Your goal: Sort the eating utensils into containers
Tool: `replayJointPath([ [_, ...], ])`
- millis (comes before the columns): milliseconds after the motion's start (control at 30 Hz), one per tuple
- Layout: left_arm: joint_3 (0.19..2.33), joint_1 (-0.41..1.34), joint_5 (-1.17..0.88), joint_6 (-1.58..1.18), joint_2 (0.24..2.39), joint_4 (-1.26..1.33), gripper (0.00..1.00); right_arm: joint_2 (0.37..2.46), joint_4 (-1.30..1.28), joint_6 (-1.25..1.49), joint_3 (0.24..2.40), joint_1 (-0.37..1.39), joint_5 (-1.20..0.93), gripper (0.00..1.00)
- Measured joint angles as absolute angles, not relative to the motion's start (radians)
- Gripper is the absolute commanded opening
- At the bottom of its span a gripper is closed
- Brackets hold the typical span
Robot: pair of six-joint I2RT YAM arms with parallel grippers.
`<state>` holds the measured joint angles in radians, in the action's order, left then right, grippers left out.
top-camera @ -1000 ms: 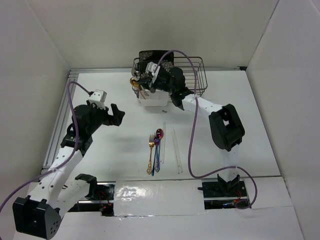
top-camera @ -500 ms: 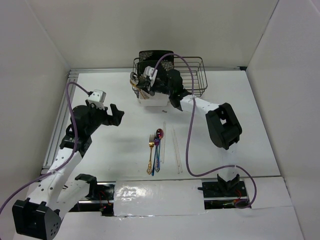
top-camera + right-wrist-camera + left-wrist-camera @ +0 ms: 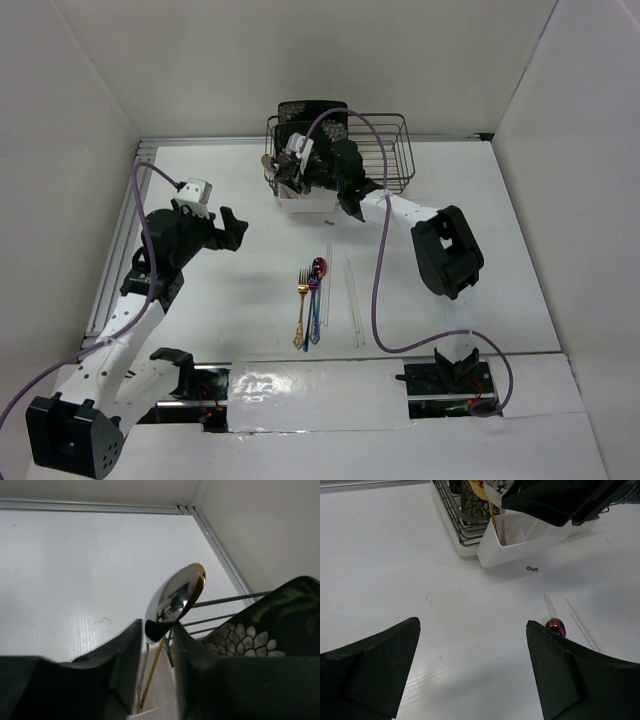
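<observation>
Right gripper [image 3: 157, 630] is letting go of the neck of a gold spoon [image 3: 176, 600], fingers opening. It was gripped bowl-up so the handle went in first, and the handle hangs down into the white caddy [image 3: 520, 550]. The caddy sits near the far edge of the table, a bit left of centre, just in front of the wire rack [image 3: 385, 160]. My read is mid-drop: the spoon is in a compartment and being released. I can't tell which compartment.

Left gripper [image 3: 472, 625] has its fingers wide apart and holds nothing. It hovers over the left side of the table, well clear of the caddy, probably parked so the two arms don't clash.

Counts:
- caddy: 1. The left wrist view shows a gold handle and one pale shaft in it.
- wire rack: 1, with a black floral plate [image 3: 270, 625] stood inside; can't tell whether there are more plates.
- loose in mid-table, toward the near edge, lying side by side: 1 gold fork [image 3: 299, 318], 1 purple spoon [image 3: 319, 267] and 1 bluish utensil [image 3: 310, 320] between them, type unclear.
- chopsticks [image 3: 352, 295]: just right of that bunch, at least two pairs by the left wrist view; too thin to count exactly.

Roughly, most of the sorting is left.
</observation>
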<state>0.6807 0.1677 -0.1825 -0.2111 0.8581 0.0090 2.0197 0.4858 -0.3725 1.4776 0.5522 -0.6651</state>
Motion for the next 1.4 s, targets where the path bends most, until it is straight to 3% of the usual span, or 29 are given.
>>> replayJointPath([
  [33, 0.681, 0.167, -0.185, -0.212, 0.867, 0.010, 1.00, 2.020, 0.476, -0.371, 1.478, 0.552, -0.660, 0.54],
  [67, 0.683, 0.167, -0.188, -0.212, 0.878, 0.009, 1.00, 2.018, 0.464, -0.369, 1.478, 0.552, -0.654, 0.57],
  [433, 0.764, 0.164, -0.240, -0.208, 0.955, 0.051, 1.00, 1.862, 0.314, -0.372, 1.470, 0.552, -0.575, 0.59],
  [633, 0.814, 0.164, -0.243, -0.213, 1.006, 0.057, 1.00, 1.676, 0.199, -0.255, 1.451, 0.552, -0.438, 0.64],
  [667, 0.815, 0.164, -0.244, -0.215, 1.008, 0.060, 1.00, 1.642, 0.160, -0.180, 1.444, 0.552, -0.372, 0.71],
  [833, 0.810, 0.164, -0.249, -0.229, 1.009, 0.067, 1.00, 1.451, 0.021, 0.123, 1.329, 0.557, -0.191, 0.66],
  [1000, 0.792, 0.161, -0.262, -0.266, 1.005, 0.063, 1.00, 1.294, -0.082, 0.409, 1.047, 0.627, -0.033, 0.60],
  [1167, 0.790, 0.159, -0.289, -0.302, 1.003, 0.031, 1.00, 1.325, -0.155, 0.544, 0.869, 0.747, 0.010, 0.44],
  [1400, 0.741, 0.159, -0.311, -0.326, 0.929, -0.018, 1.00, 1.404, -0.126, 0.557, 0.829, 0.766, 0.051, 0.40],
])
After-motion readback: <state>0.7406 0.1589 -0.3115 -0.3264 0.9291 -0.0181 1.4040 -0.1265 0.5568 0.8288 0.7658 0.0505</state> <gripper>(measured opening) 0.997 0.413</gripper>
